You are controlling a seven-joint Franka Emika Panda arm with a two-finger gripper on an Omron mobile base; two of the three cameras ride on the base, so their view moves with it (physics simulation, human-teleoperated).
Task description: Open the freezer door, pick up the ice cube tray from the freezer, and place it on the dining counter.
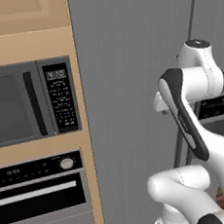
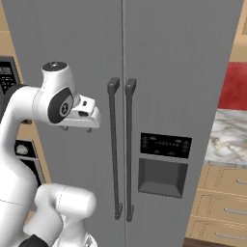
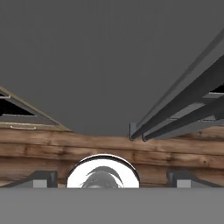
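The freezer door (image 2: pixel 72 53) is standing shut, filling the left half of the tall grey cabinet, beside the neighbouring door carrying the black panel (image 2: pixel 165 145). Its long dark bar handle (image 2: pixel 114 149) is running down the door's right edge. The gripper (image 3: pixel 111 178) is hanging in front of this door, left of the handle, spread wide and gripping nothing.

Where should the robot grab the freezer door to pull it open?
Probably by the long dark bar handle on the closed freezer door, the left bar of the pair. It stands upright and off the panel, so the open gripper should come straight at the front, with one of its fingers on each side of the bar, around mid-height.
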